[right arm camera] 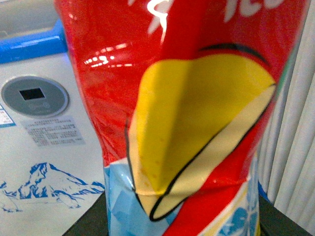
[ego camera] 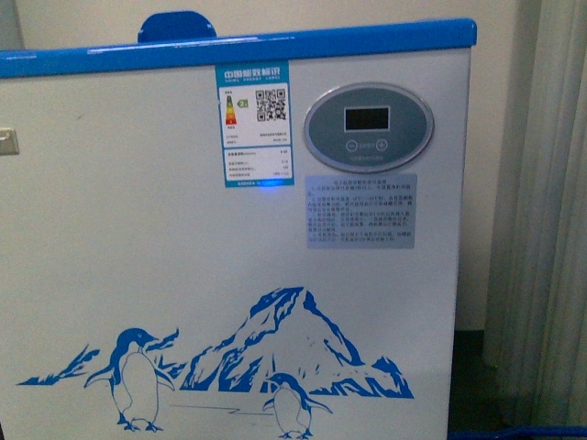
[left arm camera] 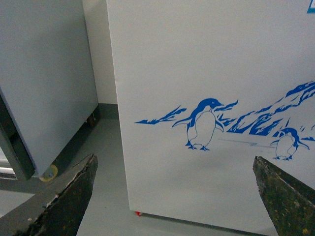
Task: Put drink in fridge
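The fridge (ego camera: 229, 257) fills the front view: a white chest with a blue top rim, an oval grey display panel (ego camera: 368, 126) and a penguin-and-mountain decal (ego camera: 275, 353). Neither arm shows there. In the right wrist view the drink (right arm camera: 177, 98) fills the picture close up, its red label with yellow and light-blue patches; its cap is out of view. My right gripper (right arm camera: 182, 227) is shut on the drink, with the fridge (right arm camera: 44, 128) behind it. My left gripper (left arm camera: 173, 164) is open and empty, low down, facing the fridge's lower front (left arm camera: 206, 73).
A plain grey cabinet (left arm camera: 44, 73) on wheels stands beside the fridge, with a narrow gap of grey floor (left arm camera: 101, 147) between them. A pale curtain (ego camera: 550, 229) hangs to the fridge's right. A blue handle (ego camera: 176, 26) rises above the lid.
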